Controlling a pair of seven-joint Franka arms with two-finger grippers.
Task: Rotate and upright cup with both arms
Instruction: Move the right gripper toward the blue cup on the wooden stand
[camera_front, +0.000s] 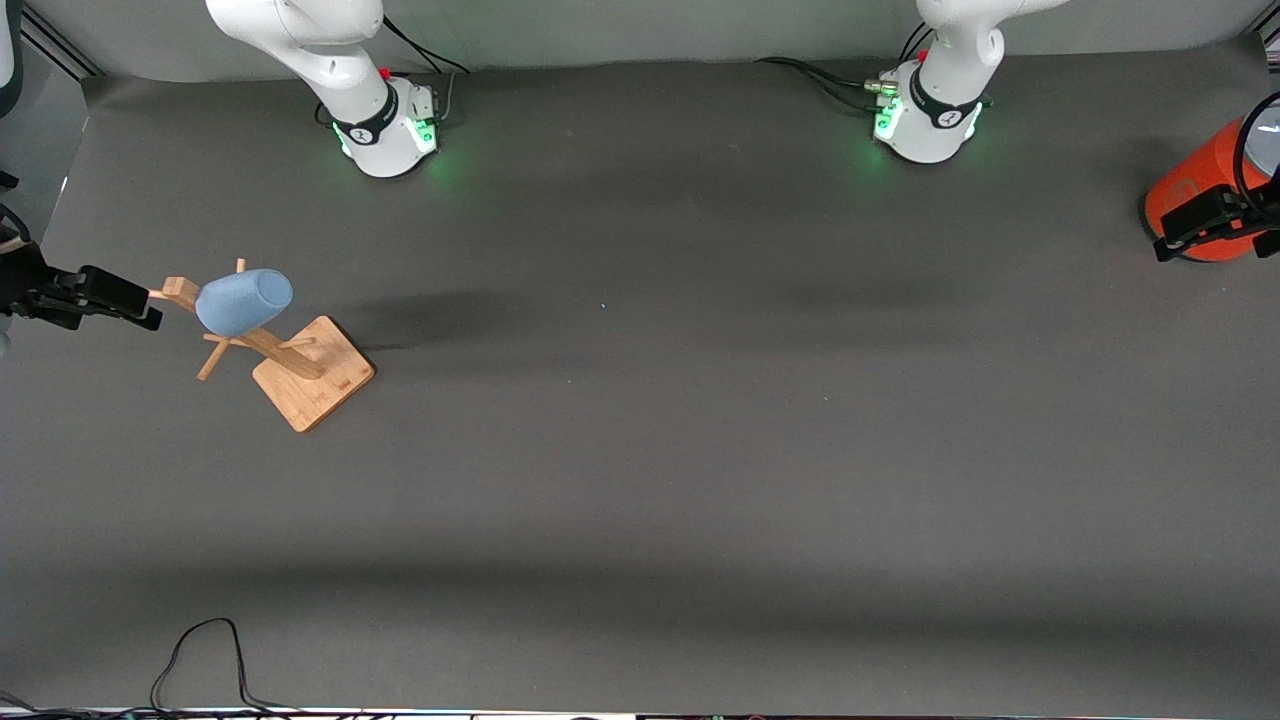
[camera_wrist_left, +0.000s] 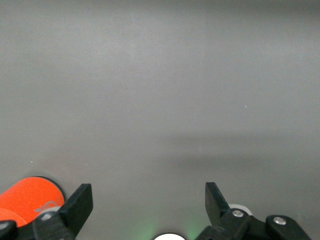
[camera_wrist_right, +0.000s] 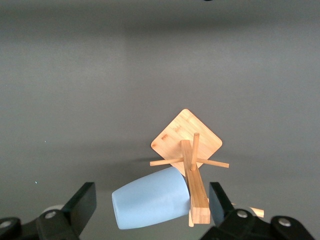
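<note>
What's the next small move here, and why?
Probably bring the right gripper down around the cup. The cup hangs tilted on a peg of the wooden rack, nothing holds it, and the right gripper is open right above it. The left gripper, also open, waits near the orange cylinder at the left arm's end of the table.

The cup (camera_front: 243, 301), a small light-blue tapered tumbler without handle, hung tilted on a peg of a wooden rack (camera_front: 300, 368) at the right arm's end of the surface. It sat just below the right hand (camera_wrist_right: 150, 207), whose fingers stood spread apart.
</note>
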